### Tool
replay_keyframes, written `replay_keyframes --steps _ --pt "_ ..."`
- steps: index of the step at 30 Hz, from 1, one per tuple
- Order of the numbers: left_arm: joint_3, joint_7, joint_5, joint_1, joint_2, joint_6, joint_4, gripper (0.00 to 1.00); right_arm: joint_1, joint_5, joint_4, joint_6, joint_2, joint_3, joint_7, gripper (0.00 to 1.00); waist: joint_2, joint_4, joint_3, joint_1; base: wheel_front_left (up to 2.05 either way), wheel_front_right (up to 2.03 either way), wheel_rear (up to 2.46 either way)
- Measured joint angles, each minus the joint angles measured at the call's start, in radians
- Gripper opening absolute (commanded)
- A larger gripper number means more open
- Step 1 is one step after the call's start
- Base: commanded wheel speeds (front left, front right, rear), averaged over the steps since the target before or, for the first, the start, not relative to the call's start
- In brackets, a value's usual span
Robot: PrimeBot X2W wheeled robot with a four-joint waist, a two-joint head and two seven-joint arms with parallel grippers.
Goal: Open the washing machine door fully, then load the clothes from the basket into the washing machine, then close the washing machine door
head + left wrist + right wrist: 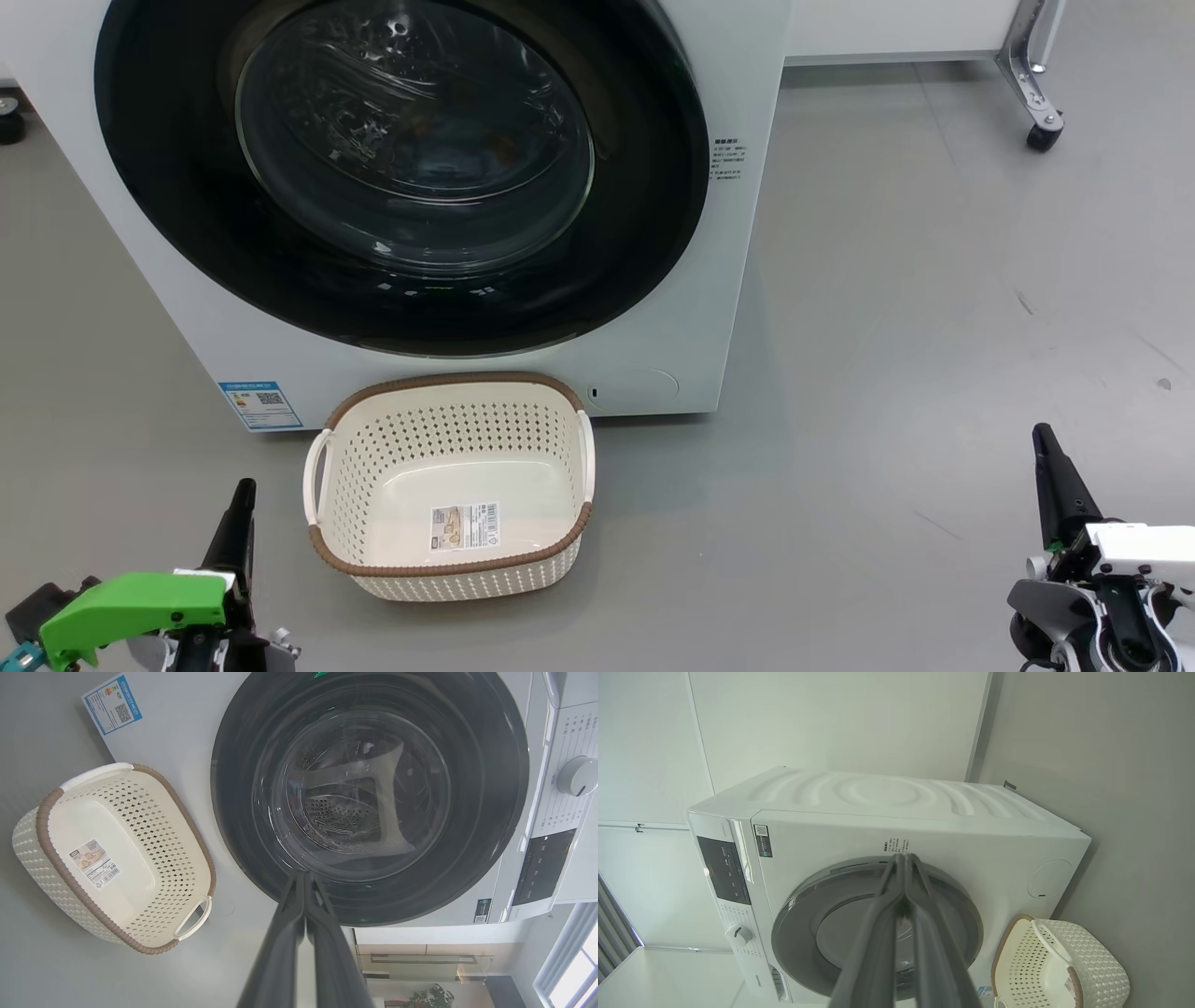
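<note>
- The left gripper (245, 490) sits low at the left of the head view, fingers pressed tight together, nothing between them.
- From its own wrist camera, those closed tips (303, 877) line up over the lower rim of the door (243, 826), with clear air between.
- Just beside it, the basket (448, 381) stands upright on the floor (887, 373), its bare cream bottom showing with a sticker (464, 525) stuck there.
- The basket's far rim is tucked right up against the foot of the washer (738, 233), directly under the door.
- The door (168, 187) lies flat against the washer's front, its black rim unbroken all the way round.
- Behind the glass (411, 215) there's a dim bluish and orange patch (499, 145), too murky to name.
- A blue label (260, 404) sits on the washer's lower left corner, near the basket's handle.
- Over to the right gripper (1046, 439): low at the right, fingers closed on nothing, above open floor and well apart from the basket.
- Its wrist camera has the closed tips (903, 858) aimed at the door's top edge.
</note>
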Motion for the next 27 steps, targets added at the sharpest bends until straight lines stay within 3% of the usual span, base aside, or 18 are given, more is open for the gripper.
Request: replay_keyframes --steps 6,27 --pt "0.003 0.016 -0.069 -0.015 0.002 0.0 0.005 0.0 -0.015 0.068 0.005 0.005 0.009 -0.006 0.016 0.0 0.0 -0.002 0.002 0.0 0.0 0.0 0.0" --pt "0.004 0.02 -0.069 -0.017 0.002 0.0 0.015 0.0 -0.015 0.068 0.007 0.005 0.009 -0.008 0.016 0.0 0.0 -0.002 0.002 0.0 0.0 0.0 0.0"
